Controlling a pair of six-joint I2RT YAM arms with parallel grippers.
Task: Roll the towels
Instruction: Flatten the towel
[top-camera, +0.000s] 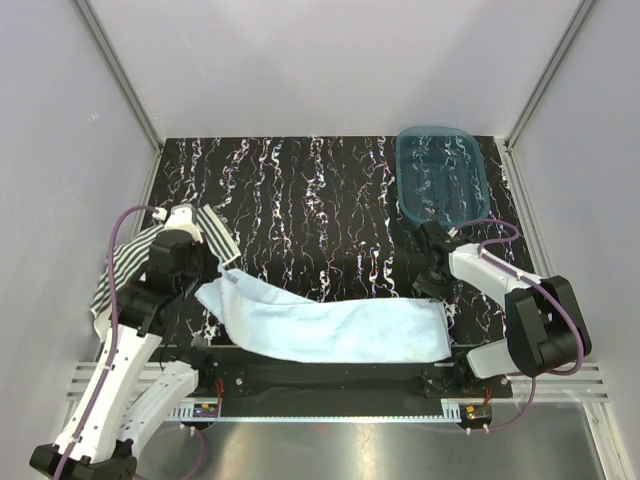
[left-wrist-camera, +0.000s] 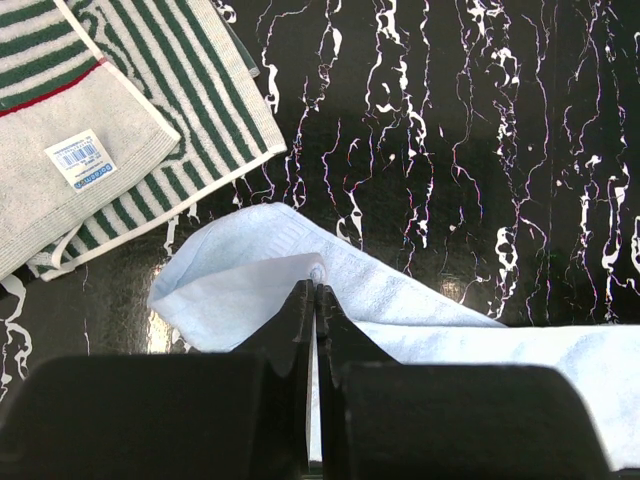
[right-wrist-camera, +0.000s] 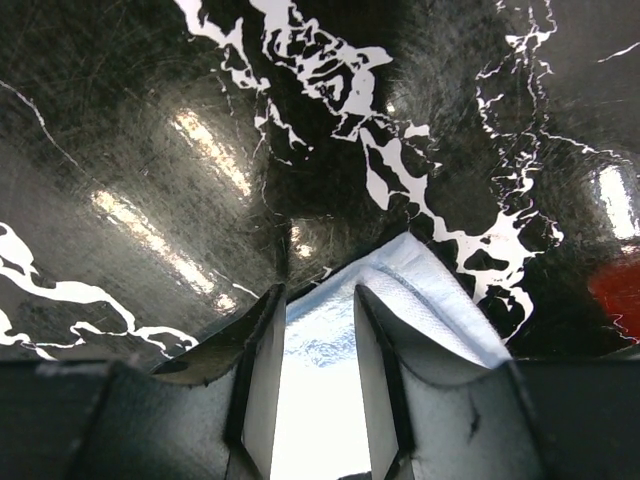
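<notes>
The left gripper is pinched tight, its two dark fingers pressed together on a fold at one end of the light blue towel. The cloth rises to a small peak at the fingertips, then spreads away on both sides of them and runs off to the gripper's right. Ahead of this gripper and to its left lies the striped towel, green and white with a plain pale band edged by a red line, and a small barcode label stuck on the band. The striped towel lies just beside the blue one; whether the two touch cannot be told.

The right gripper stands at a narrow gap that is filled with blue cloth, its fingers around the towel's other end. A corner of the cloth pokes out past the fingertips and to their right.

From above, the light blue towel stretches in a long strip between the left gripper and the right gripper, sagging toward the near edge of the black, white-veined counter. The striped towel lies outside the left gripper, partly under that arm. Beyond the right gripper, at the far corner, sits a translucent teal tub.
</notes>
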